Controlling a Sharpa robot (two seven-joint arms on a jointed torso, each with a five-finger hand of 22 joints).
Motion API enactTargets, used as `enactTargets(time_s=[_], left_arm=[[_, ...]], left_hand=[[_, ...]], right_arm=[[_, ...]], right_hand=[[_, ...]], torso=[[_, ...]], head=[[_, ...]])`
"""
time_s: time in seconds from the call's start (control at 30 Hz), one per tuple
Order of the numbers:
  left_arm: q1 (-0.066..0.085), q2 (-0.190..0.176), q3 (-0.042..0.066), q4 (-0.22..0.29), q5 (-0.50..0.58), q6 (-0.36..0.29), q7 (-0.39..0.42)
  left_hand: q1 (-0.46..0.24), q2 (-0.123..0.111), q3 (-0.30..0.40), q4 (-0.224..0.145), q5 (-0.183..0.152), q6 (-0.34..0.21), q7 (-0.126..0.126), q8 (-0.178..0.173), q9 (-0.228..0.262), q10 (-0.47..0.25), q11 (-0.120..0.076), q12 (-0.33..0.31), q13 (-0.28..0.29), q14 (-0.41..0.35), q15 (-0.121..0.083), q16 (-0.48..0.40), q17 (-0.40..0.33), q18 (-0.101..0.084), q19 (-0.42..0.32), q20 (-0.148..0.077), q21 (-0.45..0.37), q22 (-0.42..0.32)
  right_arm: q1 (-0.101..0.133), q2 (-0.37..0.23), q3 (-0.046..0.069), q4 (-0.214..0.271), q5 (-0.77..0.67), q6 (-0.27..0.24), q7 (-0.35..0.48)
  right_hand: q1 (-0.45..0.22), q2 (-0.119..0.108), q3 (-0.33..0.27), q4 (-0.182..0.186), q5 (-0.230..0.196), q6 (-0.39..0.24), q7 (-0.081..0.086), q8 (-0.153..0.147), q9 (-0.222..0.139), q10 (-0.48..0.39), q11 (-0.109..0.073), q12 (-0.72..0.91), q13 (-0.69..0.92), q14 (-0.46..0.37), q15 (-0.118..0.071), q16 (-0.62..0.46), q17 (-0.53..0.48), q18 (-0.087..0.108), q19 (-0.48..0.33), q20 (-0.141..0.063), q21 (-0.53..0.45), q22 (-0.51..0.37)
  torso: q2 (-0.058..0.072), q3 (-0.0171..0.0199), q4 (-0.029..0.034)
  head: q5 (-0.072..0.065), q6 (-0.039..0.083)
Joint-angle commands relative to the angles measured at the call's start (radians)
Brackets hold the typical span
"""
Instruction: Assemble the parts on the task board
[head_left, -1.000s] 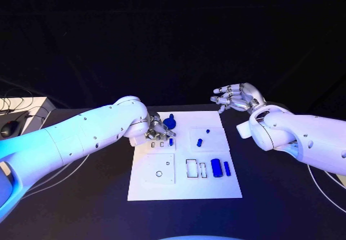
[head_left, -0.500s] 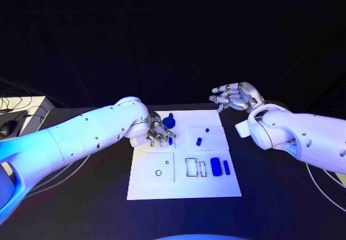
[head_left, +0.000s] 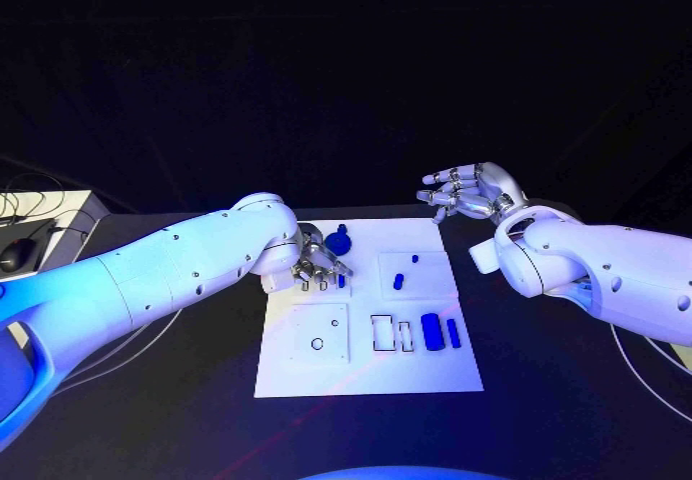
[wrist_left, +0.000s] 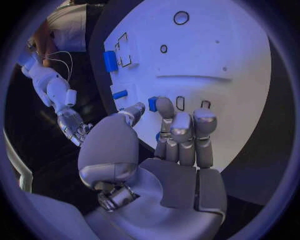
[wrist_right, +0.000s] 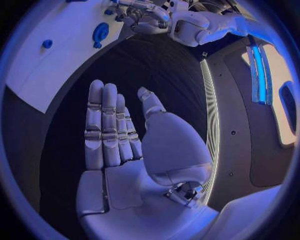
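Blue part (wrist_left: 152, 103) | at left hand (head_left: 316, 260) fingertips | on task board (head_left: 433, 375)

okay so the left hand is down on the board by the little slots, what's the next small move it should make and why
Probably ease the left hand down a touch. Its fingertips sit over the small slots near the task board edge, with a small blue part beside them. The right hand is lifted, fingers apart, holding nothing.
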Motion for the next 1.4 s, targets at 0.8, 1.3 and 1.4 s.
enactTargets(time_s=[0.8, 1.3, 1.4], left_arm=[[-0.007, 0.005, -0.001, -0.012, 0.015, 0.030, 0.021], [-0.007, -0.001, -0.001, -0.006, 0.054, 0.024, 0.044], [-0.007, -0.005, -0.001, -0.004, 0.062, 0.016, 0.046]], left_hand=[[0.053, 0.041, 0.019, -0.059, 0.000, 0.003, -0.001, -0.008, 0.002, -0.008, 0.001, 0.005, -0.008, -0.001, -0.002, -0.008, 0.000, -0.012, 0.001, -0.012, -0.013, 0.012], [0.119, 0.154, 0.152, -0.246, 0.005, -0.018, -0.005, -0.009, 0.004, -0.011, -0.004, -0.002, -0.018, -0.003, -0.005, -0.016, -0.004, -0.023, -0.005, -0.023, -0.025, 0.015], [0.080, 0.172, 0.197, -0.305, 0.007, -0.034, -0.006, 0.017, 0.026, 0.000, -0.005, -0.006, -0.031, 0.001, -0.006, -0.012, 0.004, -0.027, -0.002, -0.025, -0.026, 0.025]], right_arm=[[0.000, 0.006, 0.001, -0.003, -0.018, 0.020, -0.008], [0.000, 0.008, 0.001, -0.006, -0.029, 0.029, -0.016], [0.000, 0.009, 0.000, -0.007, -0.030, 0.031, -0.016]], right_hand=[[-0.003, 0.008, -0.003, 0.000, 0.006, -0.002, 0.006, 0.004, 0.000, -0.005, -0.002, 0.001, -0.003, 0.004, 0.002, -0.010, -0.002, -0.011, -0.007, 0.002, 0.008, -0.010], [-0.002, 0.007, -0.003, -0.002, 0.008, -0.002, 0.006, 0.004, 0.000, -0.005, -0.001, 0.000, -0.004, 0.004, 0.002, -0.013, -0.003, -0.012, -0.008, 0.002, 0.013, -0.020], [-0.003, 0.007, -0.003, -0.001, 0.008, -0.003, 0.006, 0.003, 0.000, -0.005, -0.001, 0.000, -0.004, 0.004, 0.002, -0.014, -0.003, -0.012, -0.009, 0.002, 0.013, -0.021]], torso=[[0.001, 0.0002, 0.0000], [0.001, 0.0012, 0.0015], [0.000, 0.0012, 0.0011]], head=[[-0.002, -0.010], [0.000, -0.014], [0.001, -0.015]])
